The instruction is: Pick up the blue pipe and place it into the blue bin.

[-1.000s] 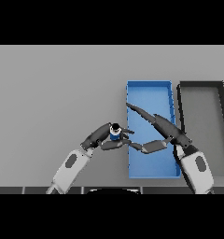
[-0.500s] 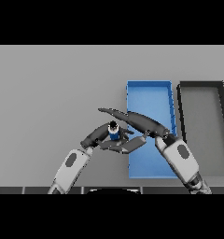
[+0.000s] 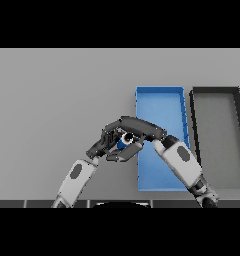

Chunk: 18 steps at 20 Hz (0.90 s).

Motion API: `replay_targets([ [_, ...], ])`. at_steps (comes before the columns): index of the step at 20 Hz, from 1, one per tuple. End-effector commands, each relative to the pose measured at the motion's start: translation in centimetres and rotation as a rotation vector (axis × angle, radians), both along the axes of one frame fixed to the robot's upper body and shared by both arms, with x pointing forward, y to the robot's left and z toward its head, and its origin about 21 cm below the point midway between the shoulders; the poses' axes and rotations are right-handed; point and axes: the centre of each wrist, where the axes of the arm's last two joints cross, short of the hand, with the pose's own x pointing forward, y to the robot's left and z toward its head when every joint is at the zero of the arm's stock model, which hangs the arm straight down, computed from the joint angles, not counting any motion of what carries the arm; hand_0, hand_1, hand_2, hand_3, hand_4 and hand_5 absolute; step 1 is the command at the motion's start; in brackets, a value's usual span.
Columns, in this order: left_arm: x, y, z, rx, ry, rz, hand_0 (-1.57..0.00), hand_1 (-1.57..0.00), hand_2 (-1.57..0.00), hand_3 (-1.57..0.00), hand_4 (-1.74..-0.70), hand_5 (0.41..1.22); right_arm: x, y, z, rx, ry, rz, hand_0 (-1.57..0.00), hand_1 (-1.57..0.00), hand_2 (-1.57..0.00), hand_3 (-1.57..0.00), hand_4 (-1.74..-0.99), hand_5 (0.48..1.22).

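Dark right hand (image 3: 134, 129): reaches in from the lower right, across the blue bin's left wall, with fingers over the top of the blue pipe and thumb under it, curled round it.
Dark left hand (image 3: 103, 145): comes from the lower left and meets the same spot from the other side; whether its fingers are open or curled cannot be told, since the right hand covers them.
Blue pipe (image 3: 125, 140): only a small blue and pale end shows between the two hands, just left of the bin and outside it; whether it rests on the table or is lifted cannot be told.
Blue bin (image 3: 162, 100): long tray right of centre, its far end bare.
Dark bin (image 3: 215, 92): just beside the blue one, on its right.
Grey table (image 3: 57, 95): carries both bins.
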Motion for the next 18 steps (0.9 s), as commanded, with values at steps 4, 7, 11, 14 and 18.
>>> replay_targets([
  [4, -0.1, 0.0, -0.4, -0.068, 0.023, -0.016, -1.57, -1.57, -1.57, -1.53, -1.69, 1.221, -0.5, 0.5, -0.5, 0.068, 0.038, 0.037, -1.29, -1.29, -1.3, -1.1, -1.606, 0.765],
  [7, 0.0, -0.2, -0.3, -0.062, 0.044, -0.022, -1.57, -1.57, -1.57, -1.46, -1.71, 1.221, -0.4, 0.2, -0.9, 0.088, 0.019, 0.042, -1.43, -1.43, -1.43, -1.3, -1.665, 0.987],
  [11, 0.0, -0.3, -0.1, -0.054, 0.043, -0.014, -1.57, -1.57, -1.57, -1.43, -1.73, 1.221, -0.5, 0.9, -1.0, 0.132, -0.013, 0.071, -1.51, -1.51, -1.51, -1.46, -1.71, 1.125],
  [14, -0.1, -0.1, -0.3, -0.035, 0.028, -0.01, -1.57, -1.57, -1.57, -1.42, -1.73, 1.221, -0.8, 0.8, -1.6, 0.165, -0.026, 0.047, -1.54, -1.54, -1.54, -1.52, -1.725, 1.172],
  [18, -0.1, 0.7, -0.1, -0.003, -0.03, 0.017, -1.17, -1.07, -1.03, -0.93, -1.47, 1.221, -0.6, 1.2, -1.0, 0.155, -0.057, 0.021, -1.56, -1.56, -1.56, -1.55, -1.734, 1.201],
])
